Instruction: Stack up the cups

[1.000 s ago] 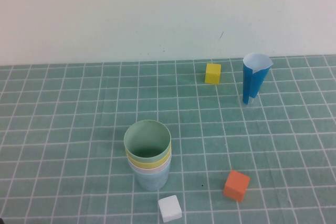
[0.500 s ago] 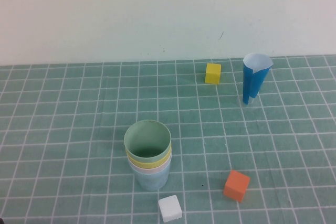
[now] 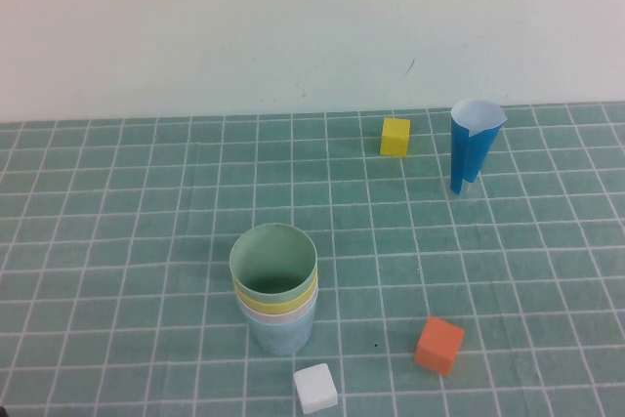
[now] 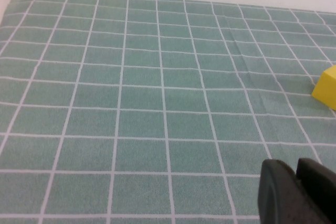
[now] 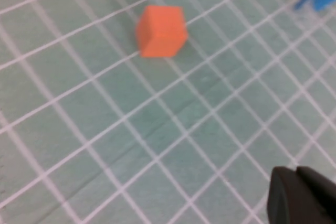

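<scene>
A: Where do the cups [image 3: 274,288] stand?

B: Judging from the high view, the stacking looks finished. All four are nested into one upright stack on the green gridded mat [image 3: 117,241], toward the near side and a little left of centre. The green cup [image 3: 273,261] sits on top with its mouth open upward; under it show the rims of the yellow cup [image 3: 276,297] and the pink cup [image 3: 278,311], and the light blue cup [image 3: 281,334] is at the bottom on the mat.

A: Anything loose around it?

B: No round cup stands apart. A white cube [image 3: 315,388] lies just beside the stack at about five o'clock from it, an orange cube [image 3: 438,345] at about four o'clock and farther off. A yellow cube [image 3: 395,137] is well apart at one o'clock, near the wall, and the tall dark-blue cone cup [image 3: 472,148] is at two o'clock, untouched and no part of the stack.

A: And the arms?

B: Neither shows in the high view. The left gripper [image 4: 296,192] hangs over bare mat, its fingers pressed together on nothing, the yellow cube off to its side. The right gripper [image 5: 302,195] hangs above the mat near the orange cube, fingers likewise pressed together and empty.

A: So what is left?

B: I judge nothing: the stack is straight and stands free.
</scene>
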`<move>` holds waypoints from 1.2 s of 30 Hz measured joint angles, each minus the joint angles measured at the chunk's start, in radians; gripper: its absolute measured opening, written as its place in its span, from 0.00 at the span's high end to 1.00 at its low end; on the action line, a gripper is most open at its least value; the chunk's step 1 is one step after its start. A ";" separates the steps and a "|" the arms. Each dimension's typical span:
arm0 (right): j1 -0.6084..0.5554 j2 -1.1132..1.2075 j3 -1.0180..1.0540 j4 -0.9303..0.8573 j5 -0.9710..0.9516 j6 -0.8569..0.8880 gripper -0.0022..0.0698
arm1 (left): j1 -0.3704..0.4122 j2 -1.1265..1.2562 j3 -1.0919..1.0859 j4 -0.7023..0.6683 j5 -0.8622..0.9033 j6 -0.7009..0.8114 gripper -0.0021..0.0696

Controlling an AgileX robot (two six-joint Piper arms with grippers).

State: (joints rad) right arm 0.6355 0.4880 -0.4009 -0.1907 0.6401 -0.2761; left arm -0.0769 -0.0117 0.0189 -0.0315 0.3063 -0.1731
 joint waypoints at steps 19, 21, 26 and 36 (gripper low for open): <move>-0.676 -0.492 0.238 0.073 -0.180 0.000 0.97 | 0.000 0.000 0.000 0.000 0.000 0.000 0.92; -0.686 -0.497 0.310 0.078 -0.259 0.000 0.97 | 0.000 0.000 0.000 0.000 0.000 0.000 0.92; -0.686 -0.501 0.423 0.085 -0.342 0.000 0.97 | 0.000 0.000 0.000 0.000 0.002 0.000 0.92; -0.686 -0.503 0.425 0.085 -0.297 0.000 0.97 | 0.000 0.000 0.000 0.000 0.002 0.000 0.92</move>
State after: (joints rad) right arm -0.0502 -0.0146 0.0246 -0.1057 0.3435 -0.2761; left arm -0.0769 -0.0117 0.0189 -0.0315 0.3081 -0.1731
